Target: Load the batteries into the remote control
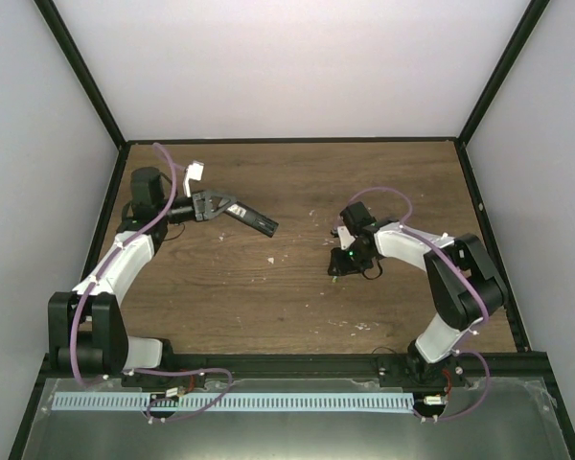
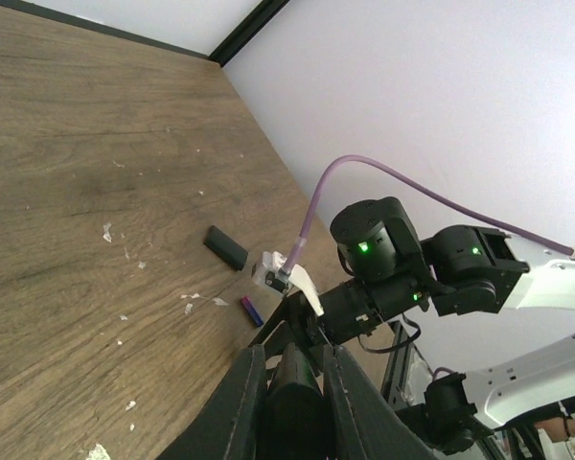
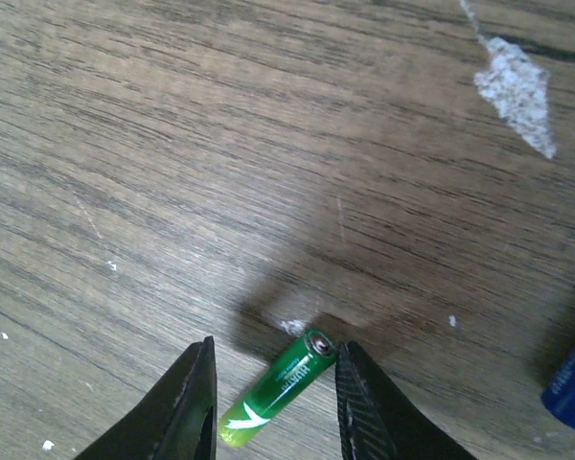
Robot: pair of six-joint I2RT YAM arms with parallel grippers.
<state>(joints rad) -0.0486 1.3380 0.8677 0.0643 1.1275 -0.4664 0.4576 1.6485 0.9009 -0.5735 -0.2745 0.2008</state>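
Note:
My left gripper [image 1: 209,206] is shut on the remote control [image 1: 257,222], a slim black bar that sticks out to the right above the table. In the left wrist view the remote control [image 2: 292,388] fills the gap between the left gripper's [image 2: 292,351] fingers. The green battery [image 3: 278,388] lies on the wood between the fingers of my right gripper [image 3: 274,345], which is open and low over the table [image 1: 339,268]. Its right finger [image 3: 359,402] is at the battery's tip. The purple battery [image 2: 251,310] lies close by, also at the right wrist view's edge [image 3: 572,388].
A small black flat piece [image 2: 226,247] lies on the table beyond the purple battery. White flecks [image 3: 516,84] dot the wood. Black frame rails [image 1: 287,141] and pale walls close in the table at the back and sides.

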